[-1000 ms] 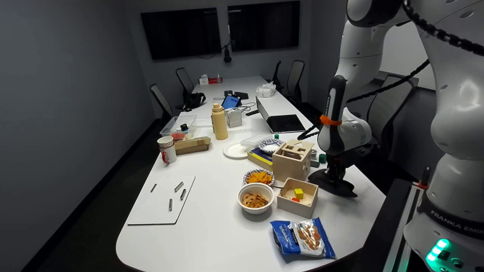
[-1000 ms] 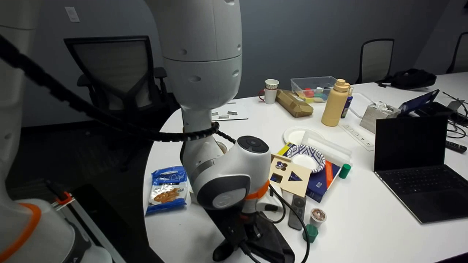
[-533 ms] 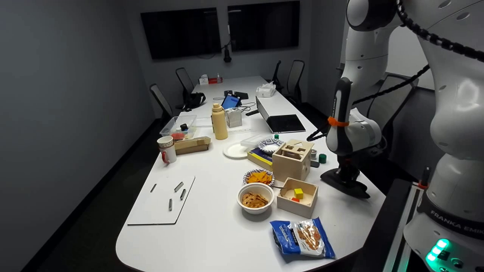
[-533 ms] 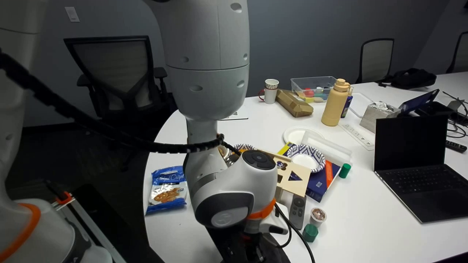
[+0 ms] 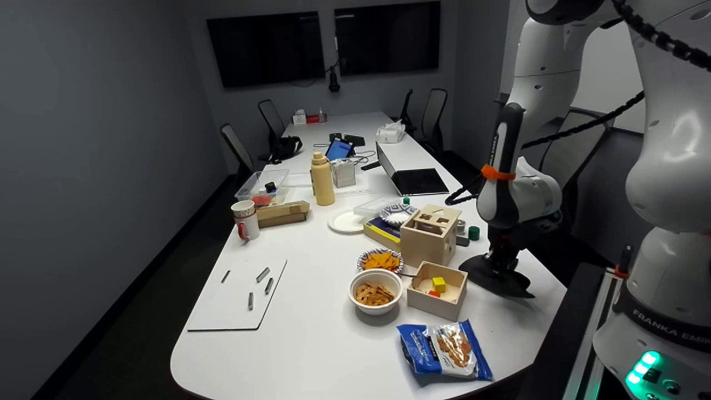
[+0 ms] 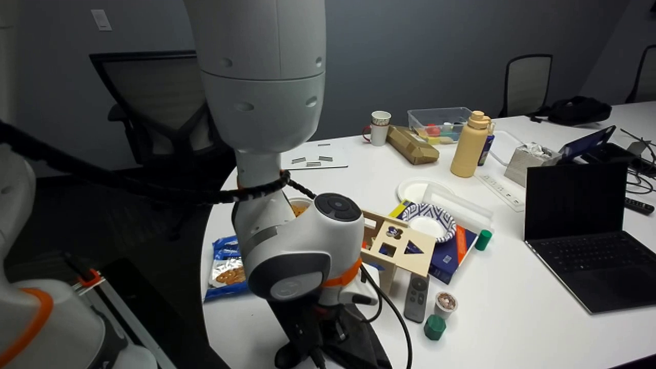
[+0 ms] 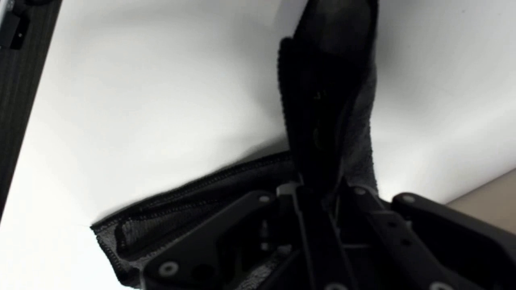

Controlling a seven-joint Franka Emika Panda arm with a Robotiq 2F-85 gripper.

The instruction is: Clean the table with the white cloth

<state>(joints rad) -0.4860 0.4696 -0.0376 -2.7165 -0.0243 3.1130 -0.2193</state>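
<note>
No white cloth shows; the cloth in my gripper is dark, nearly black (image 7: 177,207). My gripper (image 7: 316,191) is shut on this dark cloth, whose folds stick out past the fingers and spread to one side in the wrist view. In an exterior view the dark cloth (image 5: 479,273) hangs under the gripper (image 5: 500,261), at or just above the white table (image 5: 322,344), near its edge by the robot base. In an exterior view the dark cloth (image 6: 363,333) is partly covered by the arm. The fingertips are mostly hidden in dark fabric.
A wooden tray with blocks (image 5: 444,308) and a wooden shape box (image 5: 425,244) stand beside the cloth. A blue snack bag (image 5: 444,350), cookie bowl (image 5: 375,308), remote (image 6: 416,300), green block (image 6: 434,327) and small cup (image 6: 445,303) are also close. A laptop (image 6: 579,205) stands farther off.
The gripper with the cloth first moves toward the robot base, then partway back toward the wooden tray. The cloth's outline shifts. The other table items stay in place.
</note>
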